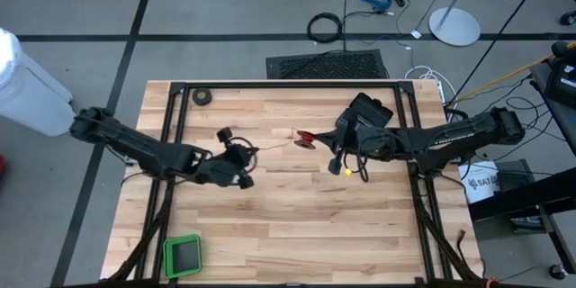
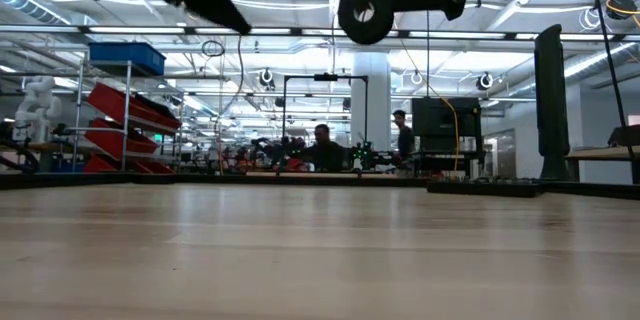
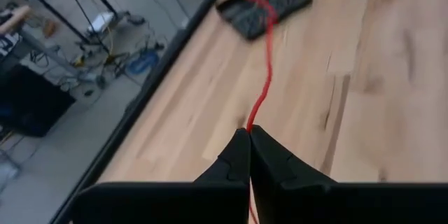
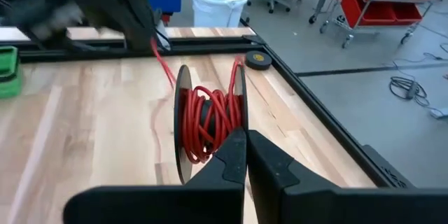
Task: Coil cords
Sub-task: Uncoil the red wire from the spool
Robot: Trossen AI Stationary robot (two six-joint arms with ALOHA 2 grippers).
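While red wire [image 4: 203,122] already fills the reel [image 4: 183,122] clamped in the right gripper [image 4: 245,140], a slack stretch pinched by the left gripper [image 3: 250,136] remains unwound.

Left gripper [image 3: 249,134] is raised mid-table, fingers closed. Right gripper [image 4: 246,138] faces it, raised, fingers closed.

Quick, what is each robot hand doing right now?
Left gripper: shut on the red wire.
Right gripper: shut on the reel wound with that wire.
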